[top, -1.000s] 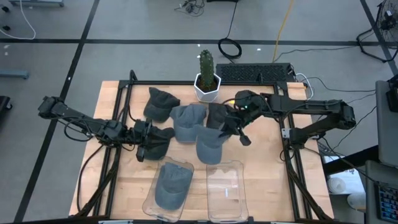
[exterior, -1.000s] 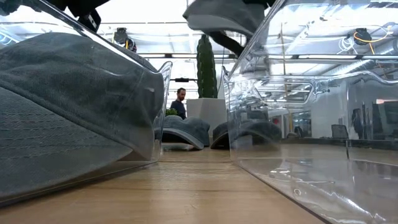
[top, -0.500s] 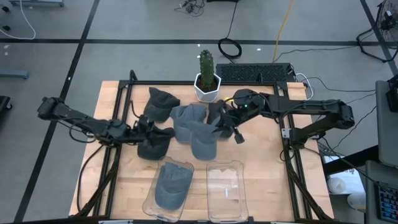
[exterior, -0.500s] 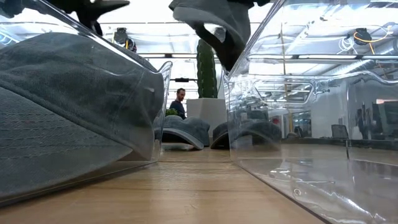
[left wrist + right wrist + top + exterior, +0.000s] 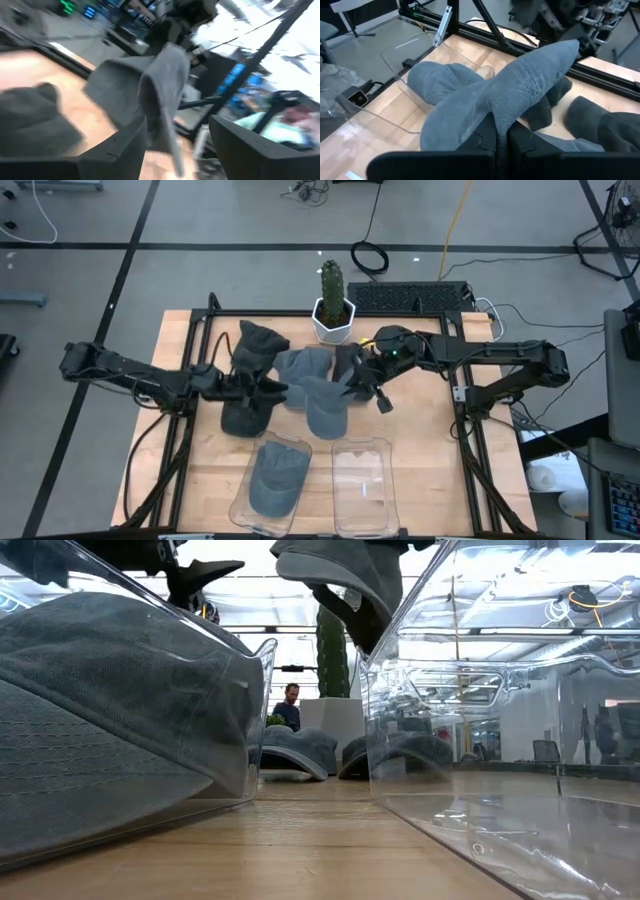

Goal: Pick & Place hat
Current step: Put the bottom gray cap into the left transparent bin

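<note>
While the right gripper (image 5: 362, 387) is pressed together on the crown edge of a grey hat (image 5: 325, 406), this hat hangs from it in the middle of the high view, above the wooden table (image 5: 420, 440). From the right wrist view the two dark fingers (image 5: 485, 140) meet with the fabric pinched between them, and the held hat (image 5: 505, 100) spreads away from them over the table. The low view shows the same hat (image 5: 340, 575) lifted at the top centre of the frame, over the edge of the clear bins.

Left of centre in the high view, the left gripper (image 5: 268, 390) is over a dark hat (image 5: 245, 412) that lies on the table. Its fingers (image 5: 125, 150) are spread wide in the left wrist view, with nothing between them that they pinch; the lifted grey hat (image 5: 155, 95) shows beyond them, in the gap. Whether a fingertip touches the dark hat I cannot tell.

More hats (image 5: 262, 345) lie in a group at the upper middle of the table, near a potted cactus (image 5: 332, 302). At the lower middle, the left clear bin (image 5: 270, 480) already has one grey hat inside, and the right clear bin (image 5: 362, 485) is just beside it.
</note>
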Robot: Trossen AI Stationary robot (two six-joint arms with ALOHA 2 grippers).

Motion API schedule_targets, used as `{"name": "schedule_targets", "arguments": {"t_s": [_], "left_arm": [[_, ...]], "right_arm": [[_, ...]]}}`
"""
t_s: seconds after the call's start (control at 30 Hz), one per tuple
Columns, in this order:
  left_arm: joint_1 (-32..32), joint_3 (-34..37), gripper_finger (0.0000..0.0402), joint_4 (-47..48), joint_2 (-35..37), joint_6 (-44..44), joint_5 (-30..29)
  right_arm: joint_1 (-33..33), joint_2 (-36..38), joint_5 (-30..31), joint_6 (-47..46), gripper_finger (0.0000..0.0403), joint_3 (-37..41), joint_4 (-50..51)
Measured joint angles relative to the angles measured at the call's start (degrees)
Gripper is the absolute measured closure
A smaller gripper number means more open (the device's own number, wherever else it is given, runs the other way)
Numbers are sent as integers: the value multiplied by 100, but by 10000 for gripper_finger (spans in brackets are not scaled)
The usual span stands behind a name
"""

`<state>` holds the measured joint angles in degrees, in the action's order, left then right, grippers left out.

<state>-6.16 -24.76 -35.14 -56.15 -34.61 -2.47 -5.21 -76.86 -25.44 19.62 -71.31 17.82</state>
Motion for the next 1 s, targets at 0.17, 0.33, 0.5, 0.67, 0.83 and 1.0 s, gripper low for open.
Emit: {"name": "schedule_targets", "arguments": {"t_s": [0.17,0.33,0.5,0.67,0.83,1.0], "left_arm": [[547,-274,170,372,-6,-185,1206],[1169,-898,169,1152,-121,-497,1845],[1428,-1786,169,2110,-743,-317,2607],[1694,-2591,169,2615,-1337,-312,3314],[1701,-3144,169,2688,-2008,-657,4231],[1716,-3433,169,2830,-2379,-790,4435]], "right_arm": [[159,0,-7,-7,403,129,-9],[425,-72,-10,-134,403,280,-391],[573,-192,-7,-118,403,284,-424],[607,-313,12,-161,403,292,-382],[607,-395,41,-154,403,293,-349],[609,-376,408,-54,403,207,-383]]}}
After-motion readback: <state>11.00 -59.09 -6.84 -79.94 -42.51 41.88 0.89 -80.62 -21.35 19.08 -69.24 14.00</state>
